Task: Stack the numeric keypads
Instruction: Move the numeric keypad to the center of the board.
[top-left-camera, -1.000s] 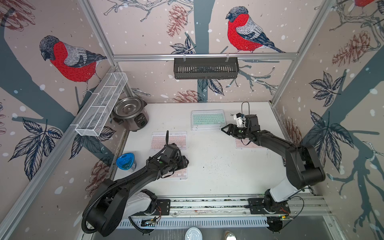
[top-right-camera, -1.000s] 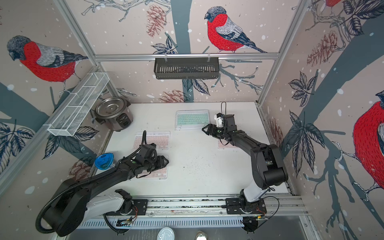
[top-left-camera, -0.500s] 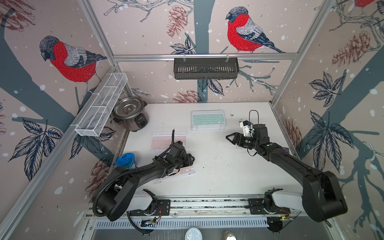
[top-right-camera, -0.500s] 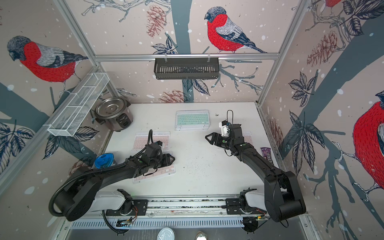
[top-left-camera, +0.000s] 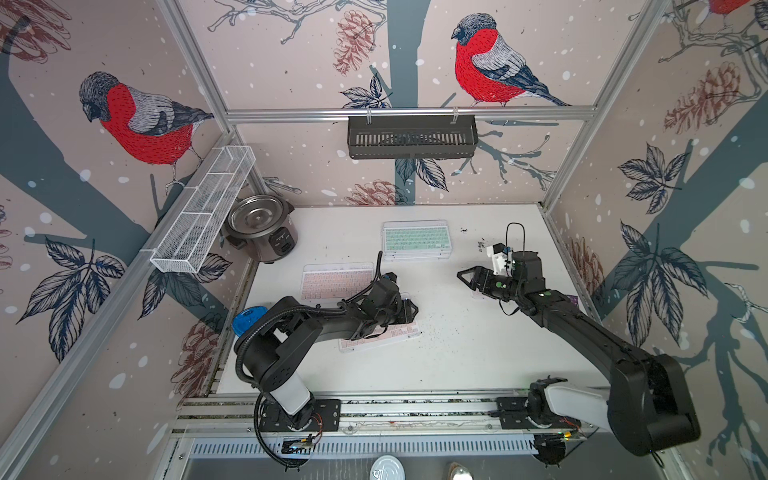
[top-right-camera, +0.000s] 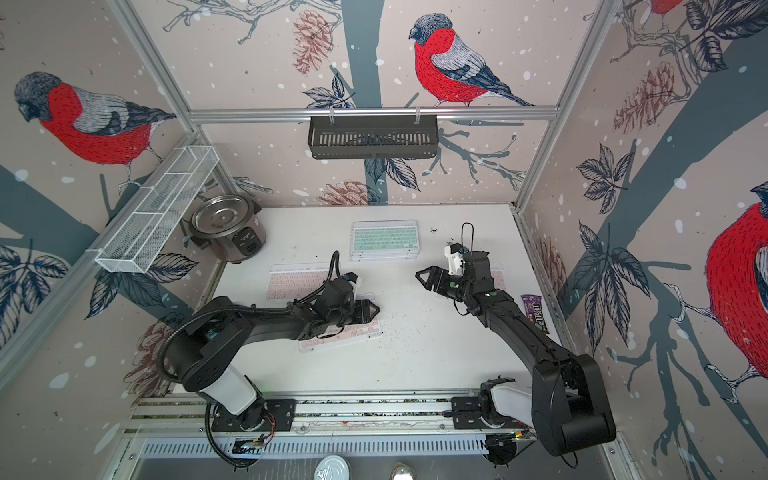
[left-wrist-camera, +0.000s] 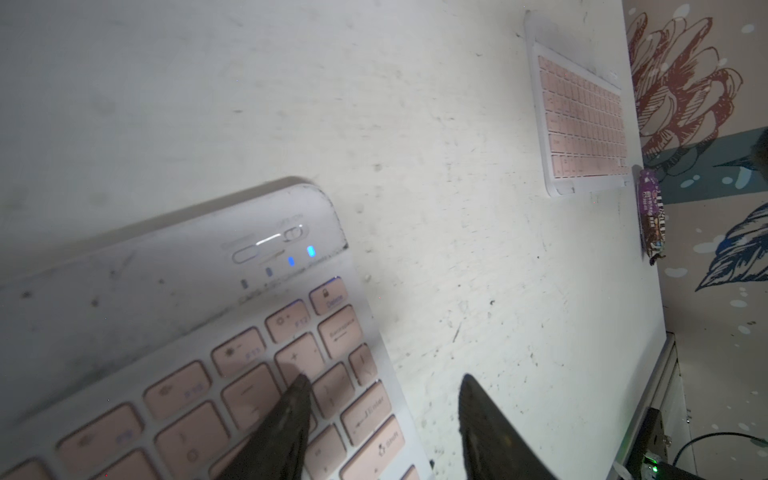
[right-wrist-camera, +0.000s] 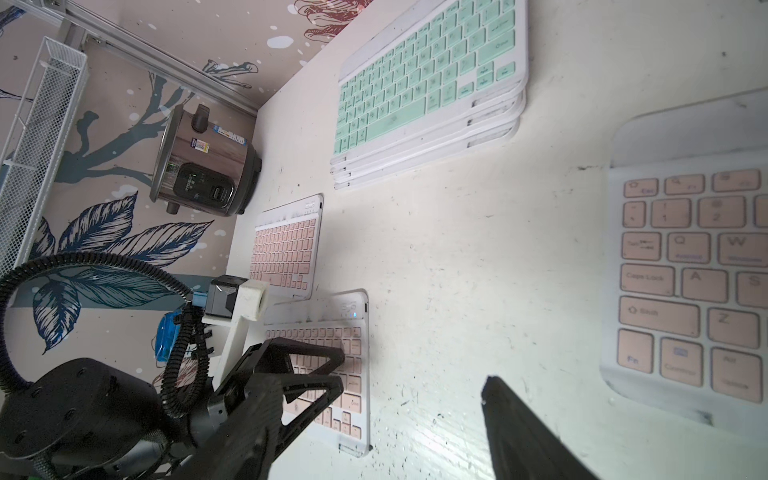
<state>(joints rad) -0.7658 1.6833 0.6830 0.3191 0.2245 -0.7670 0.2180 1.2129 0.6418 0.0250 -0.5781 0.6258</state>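
A stack of several keypads with a mint-keyed one on top (top-left-camera: 415, 240) (right-wrist-camera: 428, 83) lies at the back middle. One pink keypad (top-left-camera: 336, 280) lies flat left of centre. Another pink keypad (top-left-camera: 386, 336) (left-wrist-camera: 187, 332) sits askew under my left gripper (top-left-camera: 413, 309) (left-wrist-camera: 384, 382). Its jaws stand apart: one finger (left-wrist-camera: 291, 415) rests on the keys by the short edge, the other hangs clear of it. A third pink keypad (top-right-camera: 496, 276) (right-wrist-camera: 685, 270) lies at the right, beside my right gripper (top-left-camera: 459, 274), which hangs open and empty above the table.
A rice cooker (top-left-camera: 259, 228) and a blue-lidded cup (top-left-camera: 249, 320) stand along the left edge. A purple candy bar (top-right-camera: 536, 311) lies by the right wall. A white wire basket (top-left-camera: 203, 212) and a black rack (top-left-camera: 411, 137) hang on the walls. Dark crumbs dot the table.
My left gripper has moved right, and the pink keypad under it has slid and turned with it. The right gripper drew back from the mint stack, is still moving slowly.
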